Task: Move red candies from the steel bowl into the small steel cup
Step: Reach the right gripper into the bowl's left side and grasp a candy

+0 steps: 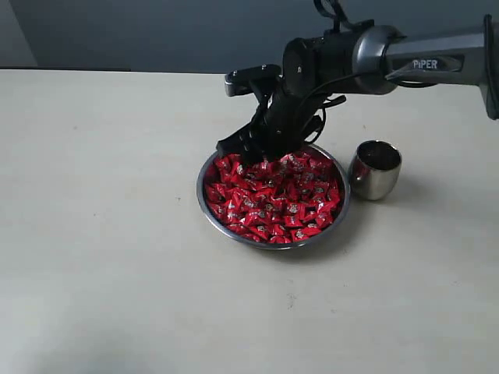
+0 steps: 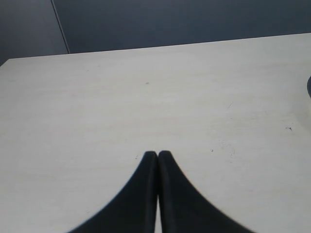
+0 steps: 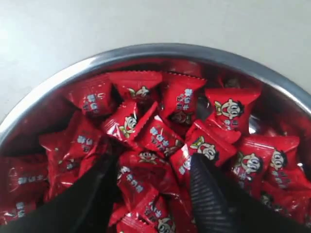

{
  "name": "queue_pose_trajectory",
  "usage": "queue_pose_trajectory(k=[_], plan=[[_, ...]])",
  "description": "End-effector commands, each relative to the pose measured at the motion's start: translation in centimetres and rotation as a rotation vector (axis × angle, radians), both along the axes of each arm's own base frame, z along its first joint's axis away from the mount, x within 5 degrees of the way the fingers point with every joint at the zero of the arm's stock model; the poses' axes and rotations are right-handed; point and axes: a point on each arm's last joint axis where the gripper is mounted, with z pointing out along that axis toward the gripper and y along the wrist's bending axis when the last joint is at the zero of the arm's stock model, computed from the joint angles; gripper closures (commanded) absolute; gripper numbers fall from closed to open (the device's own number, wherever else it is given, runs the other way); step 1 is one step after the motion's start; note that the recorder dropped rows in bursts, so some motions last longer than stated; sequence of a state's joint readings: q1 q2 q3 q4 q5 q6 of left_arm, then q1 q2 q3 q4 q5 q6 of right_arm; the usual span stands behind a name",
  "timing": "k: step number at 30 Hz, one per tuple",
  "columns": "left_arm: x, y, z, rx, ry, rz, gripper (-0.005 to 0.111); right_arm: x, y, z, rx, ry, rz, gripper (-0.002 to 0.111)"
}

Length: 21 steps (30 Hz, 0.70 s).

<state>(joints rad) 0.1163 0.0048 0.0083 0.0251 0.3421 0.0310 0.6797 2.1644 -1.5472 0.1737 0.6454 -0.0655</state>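
The steel bowl [image 1: 202,201] sits mid-table, heaped with red candies [image 1: 273,199]. To its right stands the small steel cup [image 1: 375,169], upright, and I see nothing inside it. My right gripper [image 1: 253,146] reaches down over the bowl's far left edge. In the right wrist view the right gripper [image 3: 154,154] is open, its two black fingers spread apart and pushed into the red candies [image 3: 160,136], with several candies between them, inside the bowl's rim [image 3: 160,49]. My left gripper [image 2: 158,154] is shut with nothing in it, above bare table; the exterior view does not show it.
The pale tabletop [image 1: 101,234] stretches wide to the left of and in front of the bowl. A dark wall [image 1: 156,31] runs behind the table's far edge. The right arm [image 1: 421,58] comes in from the upper right, passing above the cup.
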Motion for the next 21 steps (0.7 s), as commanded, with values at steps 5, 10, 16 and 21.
queue_pose_trajectory(k=[5, 10, 16, 21], plan=[[0.0, 0.0, 0.4, 0.002, -0.018, -0.008, 0.106, -0.5, 0.8, -1.4, -0.021, 0.010, 0.066, 0.108], [0.0, 0.0, 0.4, 0.002, -0.018, -0.008, 0.106, -0.6, 0.7, 0.4, -0.005, -0.016, 0.069, 0.108], [0.0, 0.0, 0.4, 0.002, -0.018, -0.008, 0.106, -1.1, 0.3, 3.6, 0.013, -0.045, 0.079, 0.108], [0.0, 0.0, 0.4, 0.002, -0.018, -0.008, 0.106, -1.7, -0.8, 6.5, -0.033, -0.085, 0.088, 0.108]])
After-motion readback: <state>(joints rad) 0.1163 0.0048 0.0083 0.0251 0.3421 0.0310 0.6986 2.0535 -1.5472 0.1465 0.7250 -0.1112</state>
